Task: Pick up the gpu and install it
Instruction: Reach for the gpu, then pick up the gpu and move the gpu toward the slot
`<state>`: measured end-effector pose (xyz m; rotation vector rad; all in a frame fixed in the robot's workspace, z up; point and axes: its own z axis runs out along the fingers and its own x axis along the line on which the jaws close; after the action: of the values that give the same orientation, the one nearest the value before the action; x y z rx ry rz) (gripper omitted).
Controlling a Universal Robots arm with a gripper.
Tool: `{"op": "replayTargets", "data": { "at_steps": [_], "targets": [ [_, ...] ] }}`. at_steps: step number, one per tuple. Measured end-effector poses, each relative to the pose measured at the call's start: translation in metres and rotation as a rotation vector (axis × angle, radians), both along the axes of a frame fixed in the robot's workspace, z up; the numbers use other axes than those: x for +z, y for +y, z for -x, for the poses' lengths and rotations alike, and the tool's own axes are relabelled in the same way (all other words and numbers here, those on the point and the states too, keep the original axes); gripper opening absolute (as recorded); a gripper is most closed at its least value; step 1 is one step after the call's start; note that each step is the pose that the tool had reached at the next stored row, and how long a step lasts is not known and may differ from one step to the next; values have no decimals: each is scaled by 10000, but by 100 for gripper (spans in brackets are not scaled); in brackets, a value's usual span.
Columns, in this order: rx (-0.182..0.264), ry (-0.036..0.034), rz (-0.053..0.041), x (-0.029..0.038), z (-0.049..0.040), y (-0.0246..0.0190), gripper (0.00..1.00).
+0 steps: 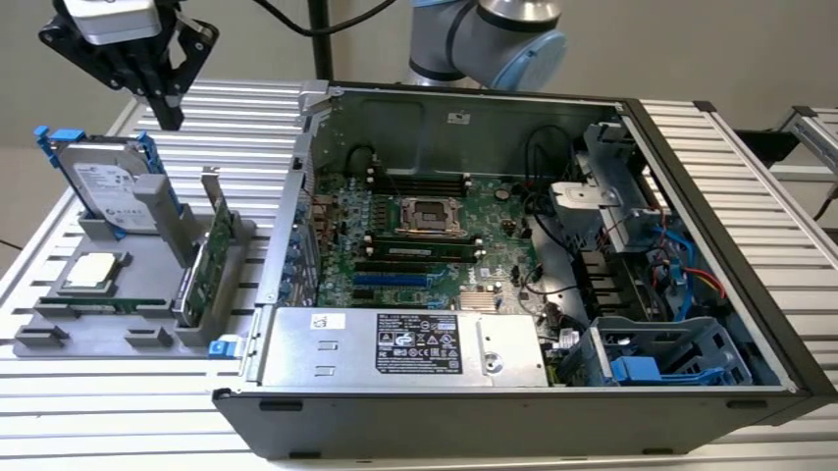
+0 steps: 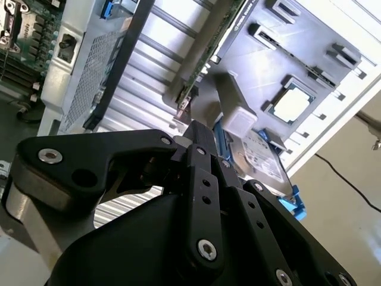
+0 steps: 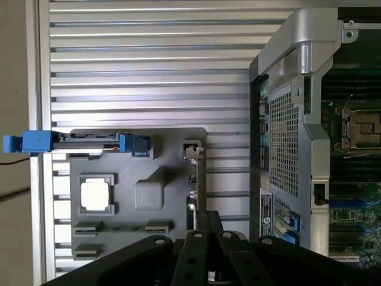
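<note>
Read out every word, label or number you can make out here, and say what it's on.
No text can be read.
Label on the power supply: print too small.
Label on the hard drive: blurred.
White sticker on the computer case back wall: too small.

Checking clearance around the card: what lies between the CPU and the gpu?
In the first wrist view, a raised grey block of the holder stands between the CPU and the gpu; nothing loose lies there.
</note>
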<state>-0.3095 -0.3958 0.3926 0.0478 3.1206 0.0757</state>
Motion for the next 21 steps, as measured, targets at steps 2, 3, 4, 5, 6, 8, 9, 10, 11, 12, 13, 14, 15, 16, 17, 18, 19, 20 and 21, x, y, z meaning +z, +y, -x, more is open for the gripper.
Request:
{"op": "replayTargets", "data": {
  "at_steps": [2,3,4,5,6,8,9,10,11,12,13,14,15,16,17,18,19,20,21],
  "targets": [
    [5,0,0,0,30,0,0],
    [7,0,0,0,46,1,0],
    [10,0,0,0,62,1,0],
    [13,1,1,0,77,1,0],
    [15,1,0,0,92,1,0],
    [21,0,0,0,123,1,0],
    [23,0,0,0,138,2,0],
    [25,1,0,0,154,2,0],
    [27,0,0,0,164,3,0],
    [27,-1,-1,0,167,3,0],
    [29,-1,-1,0,167,4,0],
    [29,0,0,0,168,4,0],
    [29,0,0,0,169,5,0],
    [28,0,0,0,169,5,0],
    [28,1,0,0,170,5,0],
    [28,0,0,0,170,5,0],
    [28,0,0,0,171,6,0],
    [28,0,0,0,171,5,0],
    [27,1,0,0,172,4,0]
  ]
}}
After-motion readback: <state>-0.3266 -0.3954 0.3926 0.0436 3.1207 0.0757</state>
